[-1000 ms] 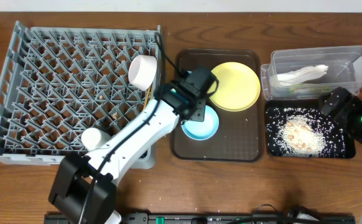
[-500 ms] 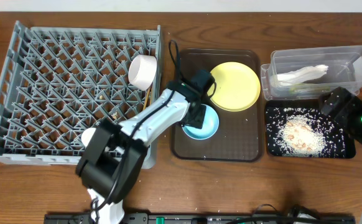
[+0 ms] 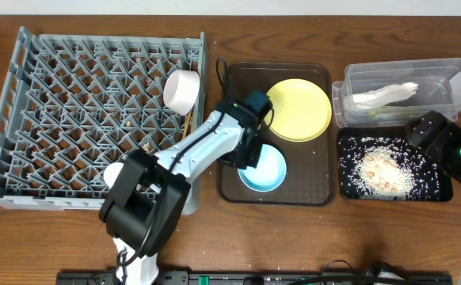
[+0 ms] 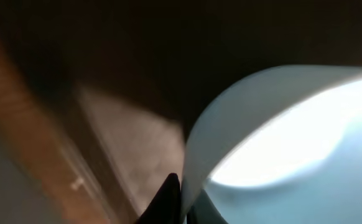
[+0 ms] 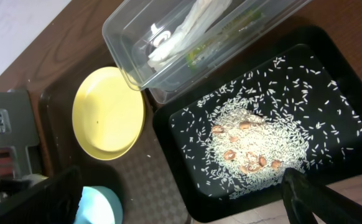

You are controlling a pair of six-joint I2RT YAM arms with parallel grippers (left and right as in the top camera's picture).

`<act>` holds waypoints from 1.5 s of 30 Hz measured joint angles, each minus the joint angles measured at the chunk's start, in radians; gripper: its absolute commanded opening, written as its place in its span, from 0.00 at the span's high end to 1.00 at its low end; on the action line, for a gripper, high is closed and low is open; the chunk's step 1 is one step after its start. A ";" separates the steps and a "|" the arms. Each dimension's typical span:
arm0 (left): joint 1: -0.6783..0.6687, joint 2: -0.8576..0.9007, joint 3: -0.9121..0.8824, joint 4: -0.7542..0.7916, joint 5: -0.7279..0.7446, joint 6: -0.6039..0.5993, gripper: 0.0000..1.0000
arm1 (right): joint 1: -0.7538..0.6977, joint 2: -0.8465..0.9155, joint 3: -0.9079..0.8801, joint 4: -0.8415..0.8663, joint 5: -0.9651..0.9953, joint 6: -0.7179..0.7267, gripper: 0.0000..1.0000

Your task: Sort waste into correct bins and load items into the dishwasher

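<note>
A small light blue bowl (image 3: 266, 170) sits at the lower middle of the overhead frame, on the dark brown serving tray (image 3: 314, 188). Its left rim is pinched in the closed left end effector (image 3: 247, 152). The left wrist view is blurred, but it shows the pale rim running straight down into the fingers.

Just above the bowl on the same tray lies the round yellow plate (image 3: 298, 109), not yet collected. To the left, the grey dish rack (image 3: 56, 103) holds a small white bowl (image 3: 182, 90) tipped on its side near the rack's right edge.

At the right of the frame, a crumpled white napkin (image 3: 385, 95) lies in the clear plastic tub (image 3: 444, 79). Below the tub, the black tray (image 3: 349, 188) carries a heap of rice (image 3: 381, 170). The right end effector (image 3: 424, 133) hangs over the black tray with its jaws spread wide and holds nothing.

The waste appears to be sorted, so the step in hand looks to be loading the blue bowl. The next move would call for lifting the bowl clear of the tray lip. It would then go left over the tabletop (image 3: 333, 237) and be set between the rack's pegs without striking the white bowl.
</note>
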 measured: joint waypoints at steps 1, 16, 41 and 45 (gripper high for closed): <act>0.001 -0.018 0.018 -0.029 -0.027 0.000 0.92 | 0.000 0.000 0.000 0.000 0.000 0.000 0.01; 0.014 -0.322 0.130 -0.150 -0.606 -0.056 0.74 | 0.000 0.000 0.000 0.000 0.000 0.000 0.01; 0.008 0.103 0.020 0.051 -0.036 0.067 0.92 | 0.000 0.000 0.000 0.000 0.000 0.000 0.01; 0.006 0.106 0.020 0.080 0.106 0.100 0.92 | 0.000 0.000 0.000 0.000 0.000 0.000 0.01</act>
